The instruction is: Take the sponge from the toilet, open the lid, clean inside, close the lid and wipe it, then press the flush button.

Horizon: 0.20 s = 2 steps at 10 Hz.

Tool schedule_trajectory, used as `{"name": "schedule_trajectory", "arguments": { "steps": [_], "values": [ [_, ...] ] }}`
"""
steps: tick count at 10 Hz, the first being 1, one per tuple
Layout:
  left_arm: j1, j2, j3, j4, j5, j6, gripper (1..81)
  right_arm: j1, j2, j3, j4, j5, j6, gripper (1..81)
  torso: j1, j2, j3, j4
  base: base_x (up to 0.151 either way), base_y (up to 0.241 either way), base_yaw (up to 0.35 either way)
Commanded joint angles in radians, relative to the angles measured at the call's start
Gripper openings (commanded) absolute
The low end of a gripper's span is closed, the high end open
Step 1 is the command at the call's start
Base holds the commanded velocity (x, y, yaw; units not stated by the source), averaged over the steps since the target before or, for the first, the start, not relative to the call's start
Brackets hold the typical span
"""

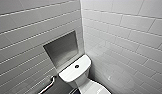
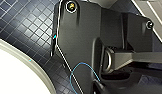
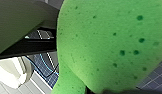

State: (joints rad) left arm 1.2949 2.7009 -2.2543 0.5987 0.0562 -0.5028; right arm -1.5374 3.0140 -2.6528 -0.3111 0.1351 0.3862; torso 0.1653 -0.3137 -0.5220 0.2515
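Right wrist view: sponge [image 3: 109, 42] up close, aloft over dark tiled floor [image 3: 153, 80], so pickup judged done. Right fingers hidden behind sponge; judged clenched on it, sponge sitting between them. Head view: toilet [image 1: 72, 72] in corner, flush button [image 1: 76, 66] at centre of tank top, well apart from right fingers. Lid open or closed: cannot tell, bowl end cropped. Left wrist view: white toilet rim curves beside floor tiles. Cleaning inside, lid wipe, flush: no sign either way, judged still to do.
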Motion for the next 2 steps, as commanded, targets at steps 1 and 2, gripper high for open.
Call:
{"name": "schedule_trajectory", "arguments": {
  "steps": [1,2],
  "values": [
    [0.04,0.174,-0.267,-0.002,0.03,-0.011,1.0,-0.011,0.027,0.013,-0.016,-0.097,-0.004,1.0,0.0,0.0,0.0,0.0,0.0,0.0,0.0],
    [0.042,0.212,-0.329,-0.011,0.03,-0.011,1.0,-0.014,0.027,0.013,-0.014,-0.098,-0.003,1.0,0.0,0.0,0.0,0.0,0.0,0.0,0.0]
  ]
}}
